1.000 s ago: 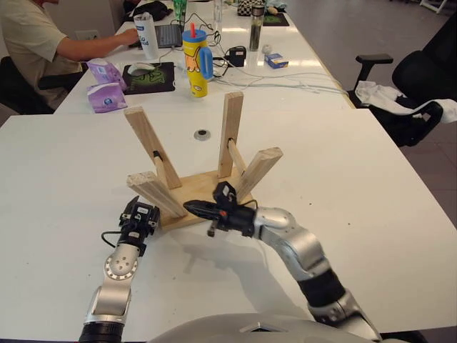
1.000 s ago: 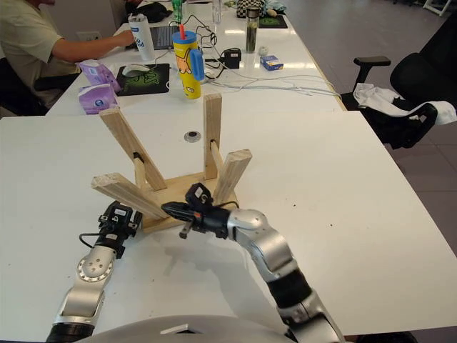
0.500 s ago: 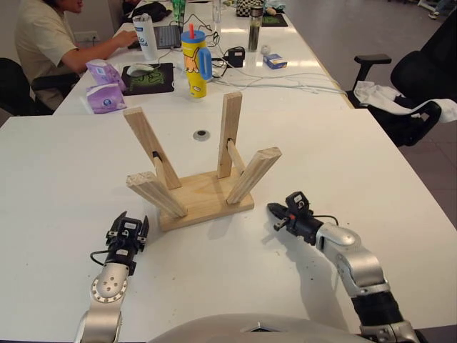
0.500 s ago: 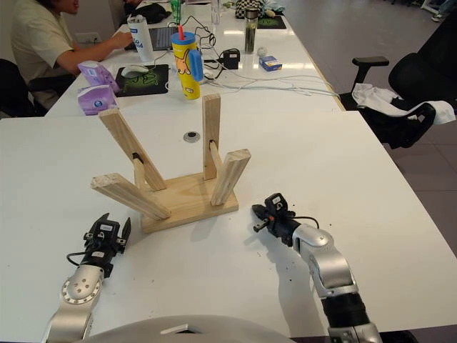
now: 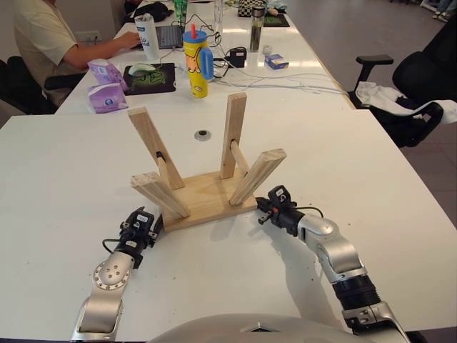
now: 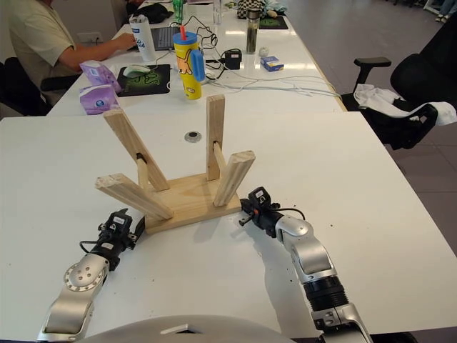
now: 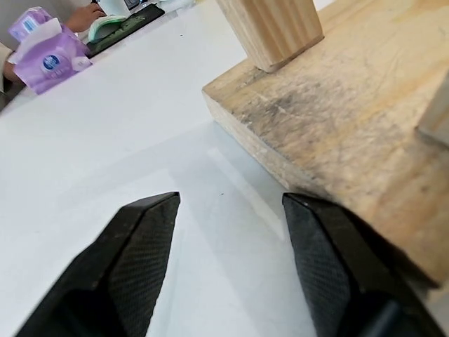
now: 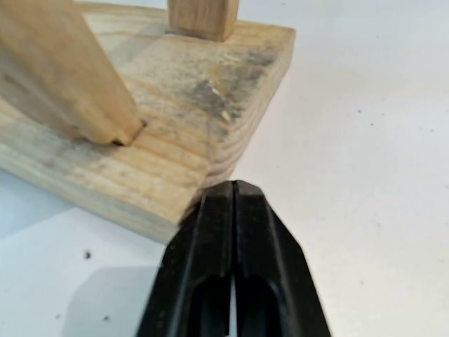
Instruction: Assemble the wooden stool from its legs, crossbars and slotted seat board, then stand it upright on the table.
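The right arm's black two-fingered gripper (image 5: 263, 214) lay across the front edge of the pale wooden seat board (image 5: 207, 194) a second ago, then drew well off to the right. It came back in with its fingers pressed together, tips at the board's near right corner. The left arm's black gripper (image 5: 148, 223), after backing away toward the robot, returned to the board's near left corner with its fingers spread.

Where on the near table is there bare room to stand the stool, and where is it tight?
Widest bare patch: right of the stool, out to the right edge of the table. Another lies left of it. A strip behind it, toward the far edge, is broken by the grommet. Tight: the stool's near corners, where the left gripper and right gripper sit.
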